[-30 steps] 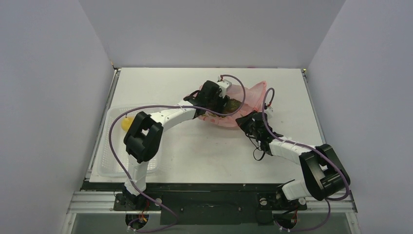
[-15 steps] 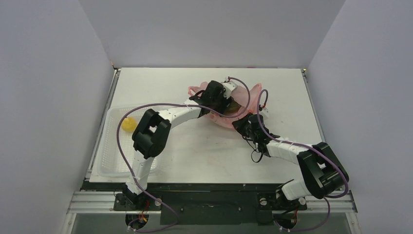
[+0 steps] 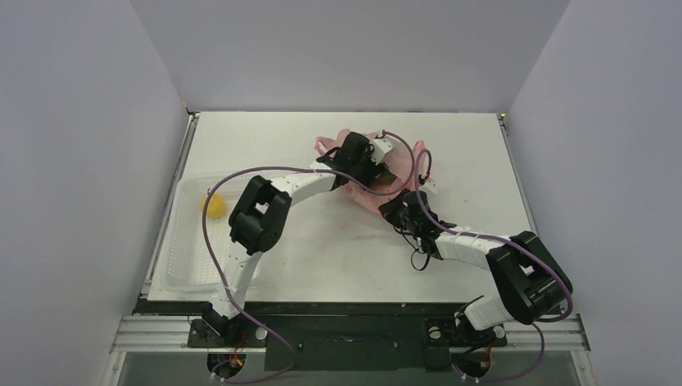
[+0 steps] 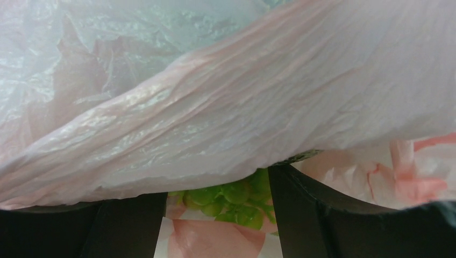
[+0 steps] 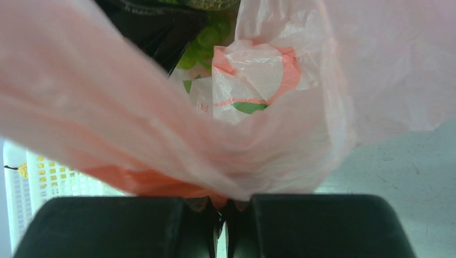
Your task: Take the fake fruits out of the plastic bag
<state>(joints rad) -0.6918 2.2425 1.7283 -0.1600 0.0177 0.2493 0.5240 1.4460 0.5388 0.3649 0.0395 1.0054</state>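
Left fingers (image 4: pixel 314 215): we see them apart, light green plastic grape bunch (image 4: pixel 232 196) between.
Right fingers (image 5: pixel 306 226): pinched on crinkly pink plastic bag (image 5: pixel 161 134).

Looks out under the crinkled pink plastic bag (image 4: pixel 226 107), draped across most of the view. Shows the left tool (image 4: pixel 215 220) below, black fingers (image 4: pixel 306 215) spread apart. Frames a light green grape bunch (image 4: pixel 234 199) between them, on red-printed film.
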